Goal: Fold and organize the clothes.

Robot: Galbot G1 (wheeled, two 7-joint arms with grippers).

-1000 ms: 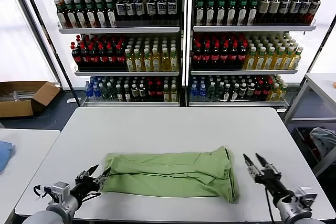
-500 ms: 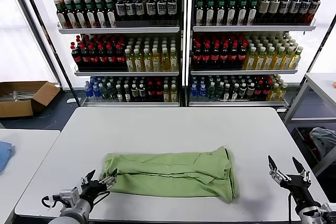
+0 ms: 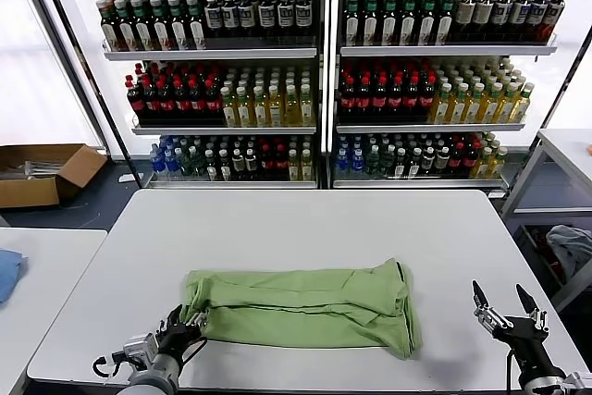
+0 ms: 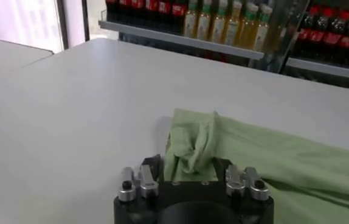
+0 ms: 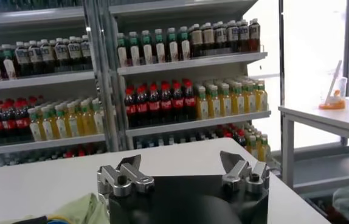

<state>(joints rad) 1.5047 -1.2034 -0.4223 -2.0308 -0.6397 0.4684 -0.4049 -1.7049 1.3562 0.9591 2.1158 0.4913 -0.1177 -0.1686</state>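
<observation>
One of the clothes, a light green shirt (image 3: 305, 307), lies folded into a long strip across the near half of the white table (image 3: 314, 228). My left gripper (image 3: 185, 328) is at the strip's left end, low at the table's front edge. In the left wrist view this gripper (image 4: 190, 167) is closing around a bunched-up fold of the green shirt (image 4: 284, 158). My right gripper (image 3: 498, 291) hovers to the right of the shirt, apart from it, fingers spread wide. The right wrist view shows the right gripper (image 5: 179, 159) open and empty, with a corner of the shirt (image 5: 83, 210) at the edge.
Tall shelves of bottles (image 3: 314, 71) stand behind the table. A cardboard box (image 3: 42, 168) sits on the floor at the left. A side table (image 3: 37, 265) with a blue cloth (image 3: 6, 270) is at the left; another table (image 3: 569, 150) is at the right.
My left gripper has moved right onto the shirt's left end and is closing on the fabric. My right gripper has drawn back to the right, away from the shirt, and opened wider.
</observation>
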